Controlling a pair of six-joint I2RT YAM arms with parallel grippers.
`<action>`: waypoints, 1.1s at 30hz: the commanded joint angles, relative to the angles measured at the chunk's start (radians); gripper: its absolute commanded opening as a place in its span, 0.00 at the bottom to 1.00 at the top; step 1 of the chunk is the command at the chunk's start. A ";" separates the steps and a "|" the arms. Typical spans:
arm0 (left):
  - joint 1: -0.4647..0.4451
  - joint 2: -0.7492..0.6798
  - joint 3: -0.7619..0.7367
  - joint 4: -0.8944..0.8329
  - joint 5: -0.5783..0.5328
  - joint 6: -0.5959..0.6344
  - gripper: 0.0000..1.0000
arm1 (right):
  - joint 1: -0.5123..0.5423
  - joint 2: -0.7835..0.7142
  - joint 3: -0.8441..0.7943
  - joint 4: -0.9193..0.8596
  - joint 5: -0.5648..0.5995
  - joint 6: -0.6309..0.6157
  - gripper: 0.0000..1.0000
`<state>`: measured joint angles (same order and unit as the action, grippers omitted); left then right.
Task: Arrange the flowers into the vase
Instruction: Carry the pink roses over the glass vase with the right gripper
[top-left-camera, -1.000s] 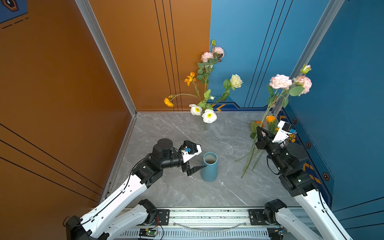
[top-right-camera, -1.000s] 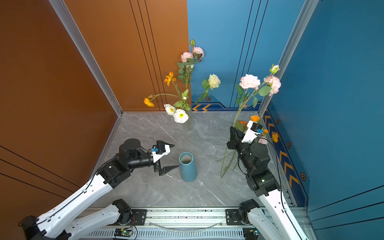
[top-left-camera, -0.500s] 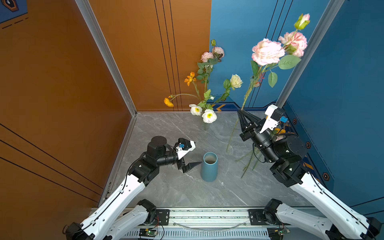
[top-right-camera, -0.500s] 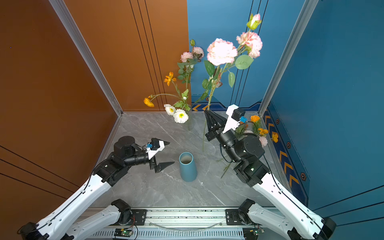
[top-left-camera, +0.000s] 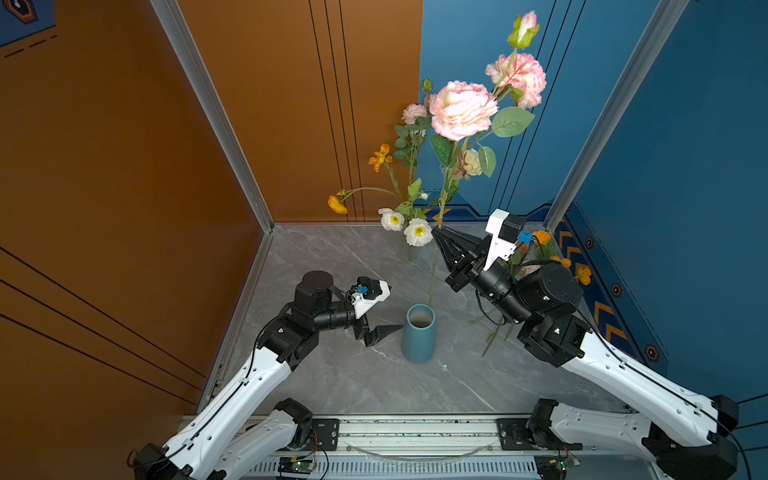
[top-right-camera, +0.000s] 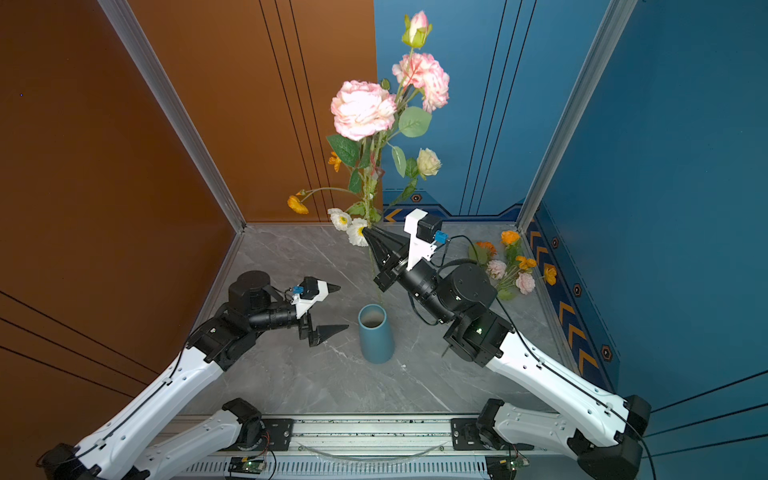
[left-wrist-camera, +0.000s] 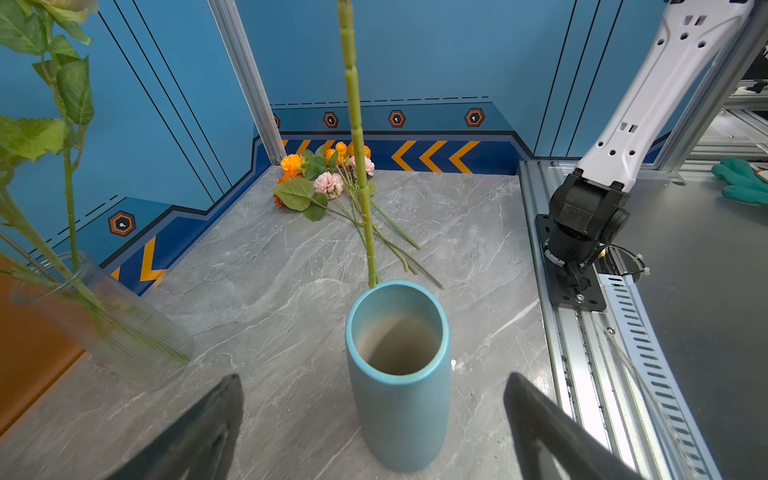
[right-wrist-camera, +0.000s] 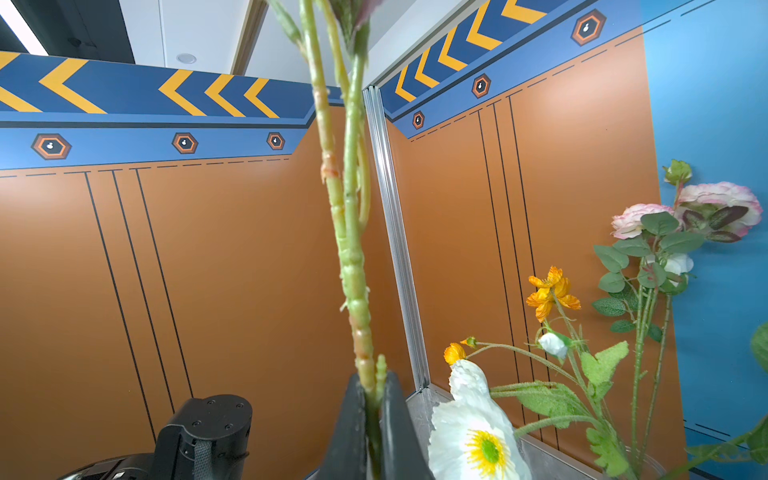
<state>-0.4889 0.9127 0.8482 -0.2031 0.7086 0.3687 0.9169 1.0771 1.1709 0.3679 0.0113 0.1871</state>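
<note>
**Top views:** grey marbled tabletop (top-left-camera: 332, 386) walled by an orange wall (top-left-camera: 104, 166) and a blue wall (top-left-camera: 685, 166). The right gripper (top-left-camera: 435, 232) clamps the pink flower (top-left-camera: 463, 110) upright, stem end just behind the rim of the blue vase (top-left-camera: 419, 336).
**Left wrist:** left gripper (left-wrist-camera: 374, 378) spread wide and empty, facing the vase.
**Right wrist:** stem pinched between the jaws.

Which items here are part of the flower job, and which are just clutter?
In play: pink flower, held by right gripper; blue vase; loose flowers on table; open left gripper.
Lying about: glass vase, already filled; green glove, off the table.
</note>
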 joint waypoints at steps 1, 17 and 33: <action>0.013 -0.003 0.031 -0.013 0.026 -0.014 0.98 | 0.011 0.012 0.027 -0.005 -0.008 0.011 0.00; -0.128 -0.095 0.023 -0.144 -0.177 0.089 0.98 | 0.044 0.105 0.013 -0.091 -0.034 0.023 0.00; -0.138 -0.099 0.019 -0.153 -0.185 0.080 0.98 | 0.073 0.087 0.175 -0.168 -0.005 -0.146 0.00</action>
<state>-0.6167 0.8352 0.8585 -0.3344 0.5480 0.4412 0.9691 1.1782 1.2865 0.2226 0.0116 0.0658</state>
